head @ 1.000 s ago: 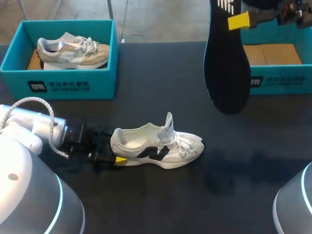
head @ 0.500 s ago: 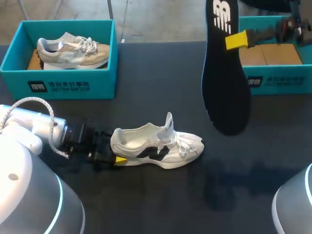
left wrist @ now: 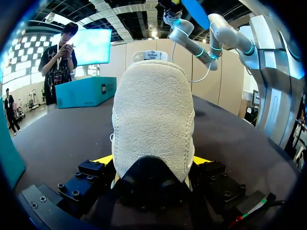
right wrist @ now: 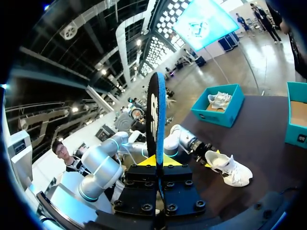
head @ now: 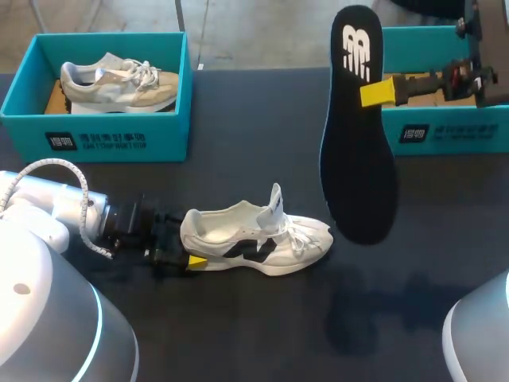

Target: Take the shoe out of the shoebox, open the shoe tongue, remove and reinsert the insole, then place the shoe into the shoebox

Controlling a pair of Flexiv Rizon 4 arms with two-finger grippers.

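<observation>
On table (head: pixel 238 119): left pincer (head: pixel 191 246) pinching white shoe (head: pixel 262 235), heel seemingly terry | right pincer (head: pixel 374 92) pinching flat black insole (head: pixel 358 171)

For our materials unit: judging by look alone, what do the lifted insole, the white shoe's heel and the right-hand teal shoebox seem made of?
Insole: likely foam with a matte black fabric top; thin edge, printed logo.
Shoe heel: fuzzy, nappy cream textile, perhaps suede or fleece.
Shoebox: probably card, smooth teal outside, brown inside.
</observation>
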